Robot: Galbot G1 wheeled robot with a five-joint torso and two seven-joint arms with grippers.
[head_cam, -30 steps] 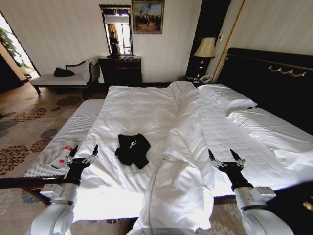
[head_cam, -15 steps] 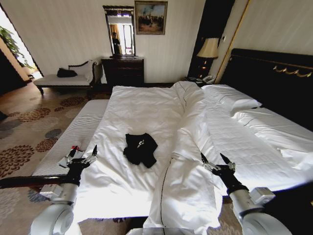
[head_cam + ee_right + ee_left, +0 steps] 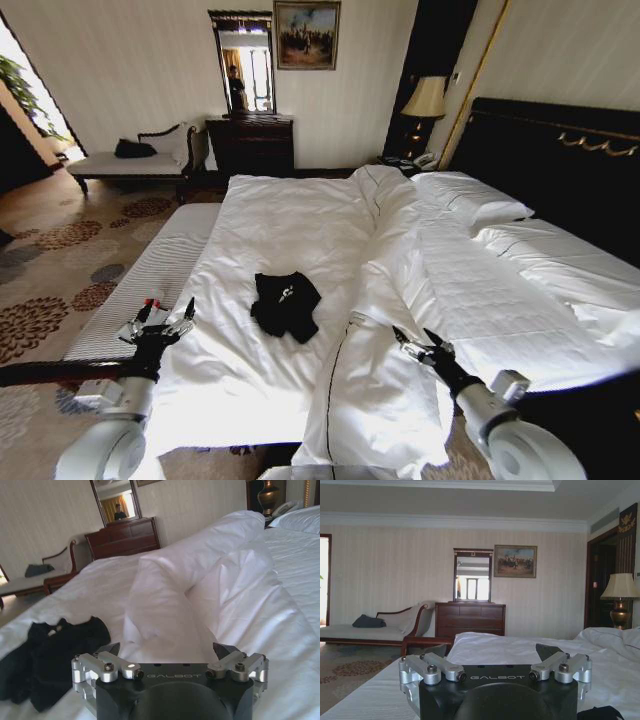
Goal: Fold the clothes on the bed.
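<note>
The T-shirt (image 3: 285, 305) is seen lying in a crumpled black heap on the white bed (image 3: 270, 220), toward the foot end and beside the long ridge of bunched duvet (image 3: 385, 290). It is not spread flat; no sleeve or hem can be made out, and no fold is judged to have been made — the task looks to be at its very start.

Left pincer (image 3: 163, 322) is held at the bed's left edge, above the striped bench (image 3: 150, 270), prongs spread wide, nothing held. A small red-and-white packet (image 3: 141, 318) lies just beside it on the bench.

Right pincer (image 3: 418, 345) is held over the duvet ridge, prongs likewise spread and empty. From its wrist camera the T-shirt (image 3: 50, 650) is seen near, off to one side, not touched.

Left to do, as judged: the shirt to be reached, flattened out, then folded — all of it.
</note>
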